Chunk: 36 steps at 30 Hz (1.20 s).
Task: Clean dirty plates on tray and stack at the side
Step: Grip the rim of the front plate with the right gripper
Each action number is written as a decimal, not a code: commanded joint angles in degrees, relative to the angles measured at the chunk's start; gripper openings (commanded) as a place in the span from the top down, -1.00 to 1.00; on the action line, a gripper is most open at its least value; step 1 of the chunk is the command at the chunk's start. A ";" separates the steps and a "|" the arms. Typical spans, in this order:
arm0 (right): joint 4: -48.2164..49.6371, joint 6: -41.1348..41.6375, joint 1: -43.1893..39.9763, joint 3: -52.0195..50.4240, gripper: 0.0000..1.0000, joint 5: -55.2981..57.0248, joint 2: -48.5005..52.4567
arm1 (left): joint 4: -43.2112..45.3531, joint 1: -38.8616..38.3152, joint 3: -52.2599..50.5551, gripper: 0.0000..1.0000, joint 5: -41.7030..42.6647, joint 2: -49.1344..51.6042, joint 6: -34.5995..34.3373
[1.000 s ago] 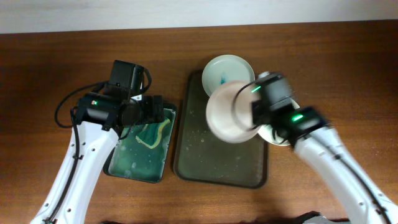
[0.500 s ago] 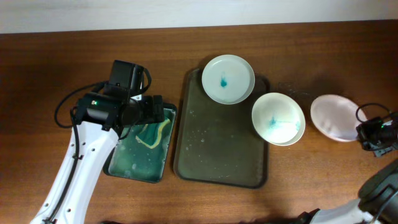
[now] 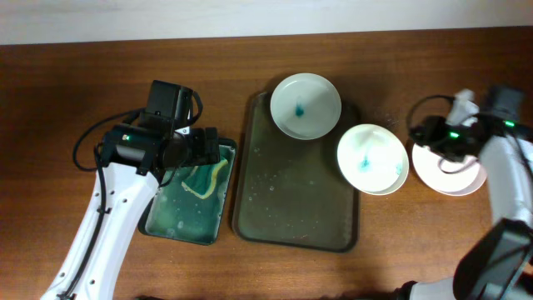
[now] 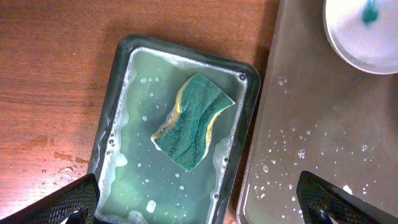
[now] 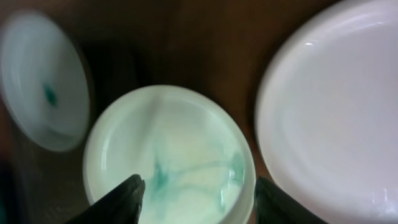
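**Three plates out, one on the desk beside the tray**

Two plates carry teal marks and sit at the tray (image 3: 283, 204). The dotted plate (image 3: 306, 105), with a small teal spot at its centre, overlaps the tray's far rim. The smeared plate (image 3: 372, 159), streaked with teal across its middle, hangs over the tray's right rim. The clean plate (image 3: 454, 177) lies on the desk (image 3: 83, 83) to the right of the tray, just beside the smeared plate; whether the two touch cannot be told. The tray's bare floor is dotted with water droplets.

The right claw (image 5: 199, 183) hovers above the gap between the smeared plate and the clean plate. Its fingers are partly open with nothing between them. The right wrist view is blurred.

The left claw (image 4: 198, 176) hangs over the basin (image 4: 186, 57) to the left of the tray, fingers wide apart and empty. The basin holds soapy greenish liquid. A sponge (image 4: 189, 121), green on top with a yellow edge, lies in the liquid near the basin's far end, close to the side that faces the tray.
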 commanded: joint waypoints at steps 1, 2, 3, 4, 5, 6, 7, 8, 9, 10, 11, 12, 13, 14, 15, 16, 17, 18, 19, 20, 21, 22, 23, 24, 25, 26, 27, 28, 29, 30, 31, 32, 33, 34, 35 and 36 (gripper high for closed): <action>5.46 -9.86 8.09 -0.44 -0.15 12.52 5.81 | 0.09 0.35 0.79 -0.99 -0.85 -0.50 0.28; 7.80 -10.67 9.31 -0.44 -0.15 15.30 7.78 | 0.09 0.35 0.79 -0.99 -0.85 -0.50 0.28; 11.02 -13.64 10.19 -0.44 -0.15 15.19 10.34 | 0.09 0.35 0.79 -0.99 -0.85 -0.50 0.28; 12.13 -14.29 10.40 -0.44 -0.15 15.23 11.34 | 0.09 0.35 0.79 -0.99 -0.85 -0.50 0.28; 13.16 -14.51 10.40 -0.44 -0.15 15.23 12.52 | 0.09 0.35 0.79 -0.99 -0.85 -0.50 0.28; 13.75 -14.84 10.14 -0.44 -0.15 16.24 13.75 | 0.09 0.35 0.79 -0.99 -0.85 -0.50 0.28; 13.94 -14.99 9.77 -0.44 -0.10 18.12 14.45 | 0.09 0.35 0.79 -0.99 -0.85 -0.50 0.28; 13.68 -15.28 9.22 -0.44 -0.04 18.18 14.95 | 0.09 0.35 0.79 -0.99 -0.85 -0.50 0.28; 13.05 -15.37 8.92 -0.44 0.02 18.12 14.99 | 0.09 0.35 0.79 -0.99 -0.85 -0.50 0.28; 11.72 -15.37 8.63 -0.44 0.05 17.44 15.06 | 0.09 0.35 0.79 -0.99 -0.85 -0.50 0.28; 10.14 -15.37 8.26 -0.52 0.05 16.20 15.61 | 0.09 0.35 0.79 -0.99 -0.85 -0.50 0.28; 9.55 -15.34 8.07 -1.09 0.07 14.78 16.22 | 0.09 0.35 0.79 -0.99 -0.85 -0.50 0.28; 9.55 -15.37 8.04 -1.88 0.13 13.55 16.55 | 0.09 0.35 0.79 -0.99 -0.85 -0.50 0.28; 9.94 -15.37 8.04 -2.69 0.19 12.92 16.85 | 0.09 0.35 0.79 -0.99 -0.85 -0.50 0.28; 9.99 -15.37 8.04 -3.30 0.51 12.55 16.90 | 0.09 0.35 0.79 -0.99 -0.85 -0.50 0.28; 9.33 -15.34 8.04 -3.26 0.81 12.55 16.79 | 0.09 0.35 0.79 -0.99 -0.85 -0.50 0.28; 8.74 -15.32 8.04 -3.21 0.92 12.52 16.57 | 0.09 0.35 0.79 -0.99 -0.85 -0.50 0.28; 7.82 -15.30 8.04 -3.21 0.92 11.98 16.31 | 0.09 0.35 0.79 -0.99 -0.85 -0.50 0.28; 5.68 -13.90 8.04 -3.21 0.92 10.51 15.61 | 0.09 0.35 0.79 -0.99 -0.85 -0.50 0.28; 4.66 -11.89 8.04 -3.21 0.91 9.88 15.04 | 0.09 0.35 0.79 -0.99 -0.85 -0.50 0.28; 4.11 -10.91 8.15 -3.21 0.92 9.22 14.64 | 0.09 0.35 0.79 -0.99 -0.85 -0.50 0.28; 2.69 -10.56 8.28 -3.21 0.92 6.08 13.55 | 0.09 0.35 0.79 -0.99 -0.85 -0.50 0.28; 1.16 -10.54 8.57 -3.21 0.92 4.09 12.70 | 0.09 0.35 0.79 -0.99 -0.85 -0.50 0.28; -0.66 -10.29 9.16 -3.21 0.92 2.93 11.80 | 0.09 0.35 0.79 -0.99 -0.85 -0.50 0.28; -3.17 -10.12 10.21 -3.21 0.91 1.55 10.93 | 0.09 0.35 0.79 -0.99 -0.85 -0.50 0.28; -6.23 -10.12 11.82 -3.21 0.91 1.20 10.21 | 0.09 0.35 0.79 -0.99 -0.85 -0.50 0.28; -9.05 -9.18 13.97 -3.21 0.91 1.22 9.84 | 0.09 0.35 0.79 -0.99 -0.85 -0.50 0.28; -11.45 -8.09 16.46 -3.21 0.92 1.25 9.81 | 0.09 0.35 0.79 -0.99 -0.85 -0.50 0.28; -13.20 -6.05 18.93 -3.23 0.92 1.29 9.84 | 0.09 0.35 0.79 -0.99 -0.85 -0.50 0.28; -14.51 -2.93 21.79 -3.26 0.91 1.49 9.84 | 0.09 0.35 0.79 -0.99 -0.85 -0.50 0.28; -15.02 1.90 24.33 -3.30 0.92 1.66 9.84 | 0.09 0.35 0.79 -0.99 -0.85 -0.50 0.28; -14.84 9.14 27.06 -3.54 0.92 1.64 9.84 | 0.09 0.35 0.79 -0.99 -0.85 -0.50 0.28; -14.08 13.03 29.16 -3.61 0.92 1.64 9.84 | 0.09 0.35 0.79 -0.99 -0.85 -0.50 0.28; -12.46 16.98 31.30 -3.61 0.91 1.64 9.84 | 0.09 0.35 0.79 -0.99 -0.85 -0.50 0.28; -10.05 20.39 33.09 -3.61 0.80 1.64 9.84 | 0.09 0.35 0.79 -0.99 -0.85 -0.50 0.28; -8.50 22.10 33.83 -3.58 0.47 1.62 9.84 | 0.09 0.35 0.79 -0.99 -0.85 -0.50 0.28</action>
